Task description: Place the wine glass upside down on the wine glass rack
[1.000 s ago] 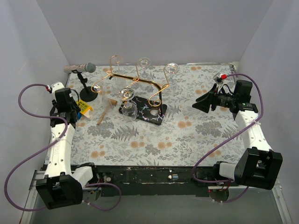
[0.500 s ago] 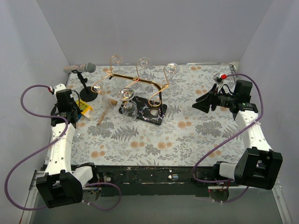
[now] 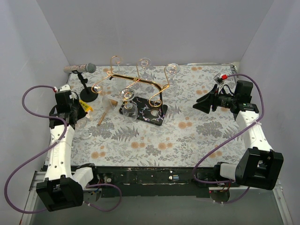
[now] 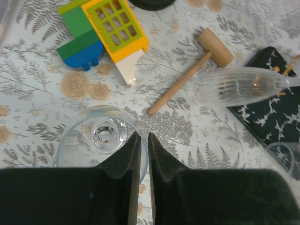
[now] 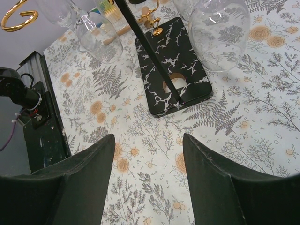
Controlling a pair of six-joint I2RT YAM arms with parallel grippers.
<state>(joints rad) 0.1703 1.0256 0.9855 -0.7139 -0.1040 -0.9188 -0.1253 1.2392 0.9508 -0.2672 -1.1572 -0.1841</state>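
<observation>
Glass: the clear stemmed wine glass (image 4: 105, 136) is held upright by the left pincer over the floral tabletop (image 4: 37, 117), mouth up, long axis vertical.
Place: directly under the left pincer (image 4: 141, 137), with the bowl spreading left of its tips.
Left pincer: fingers almost together, clamped on the rim's right edge.
Right pincer (image 5: 147, 173): fingers wide apart, empty.
Rack: the gold bent-wire rack on a black veined base (image 4: 276, 108) stands right of the left pincer.
</observation>
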